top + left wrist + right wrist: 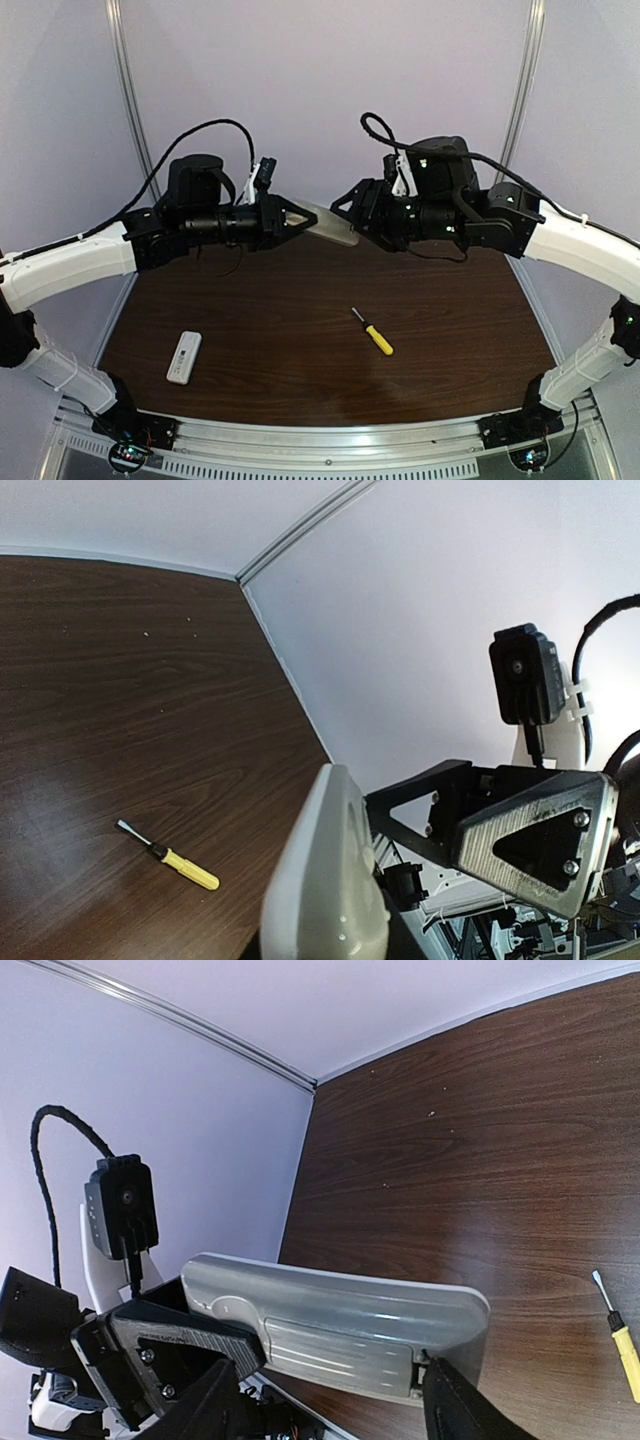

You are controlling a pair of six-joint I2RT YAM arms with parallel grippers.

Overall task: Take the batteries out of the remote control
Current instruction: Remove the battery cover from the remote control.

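A grey remote control point(327, 223) hangs in the air between my two arms. My left gripper point(298, 216) is shut on its left end; in the left wrist view the remote point(325, 880) stands edge-on and hides my fingers. My right gripper point(350, 210) is open around the other end. In the right wrist view the remote's back point(330, 1305) faces the camera with its ribbed battery cover point(340, 1350) shut. One right fingertip point(450, 1395) touches the cover's end edge. The batteries are hidden inside.
A yellow-handled screwdriver point(374, 333) lies on the brown table point(300, 300) right of centre; it also shows in the left wrist view point(170, 856) and the right wrist view point(620, 1338). A white remote point(184, 357) lies near the front left.
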